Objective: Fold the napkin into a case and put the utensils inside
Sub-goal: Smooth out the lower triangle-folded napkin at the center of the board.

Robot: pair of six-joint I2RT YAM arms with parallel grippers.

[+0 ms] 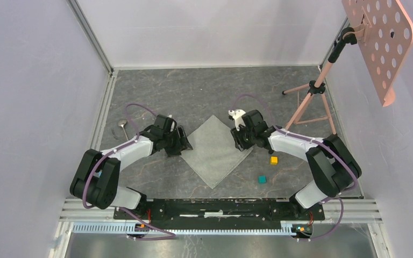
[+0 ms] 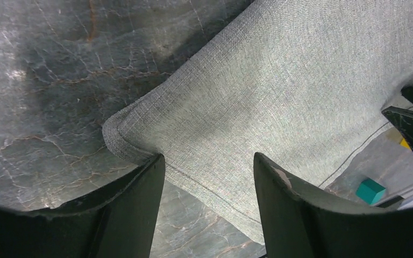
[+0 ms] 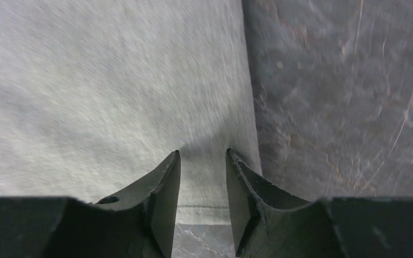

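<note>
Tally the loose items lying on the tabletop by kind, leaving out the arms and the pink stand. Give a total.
napkin: 1
spoon: 1
cubes: 2, the yellow cube and the teal cube
fork: 1
Total: 5

Item 1, my left arm (image 1: 130, 148): elbow bent, white forearm reaching inward toward the right, wrist low over the table. Left jaws: spread wide, tips angled down.

Item 2, my right arm (image 1: 293, 142): mirrored pose, elbow bent, forearm reaching inward toward the left, wrist low. Right jaws: parted by a narrow gap only, tips down.

The two wrists face each other, well apart.
</note>
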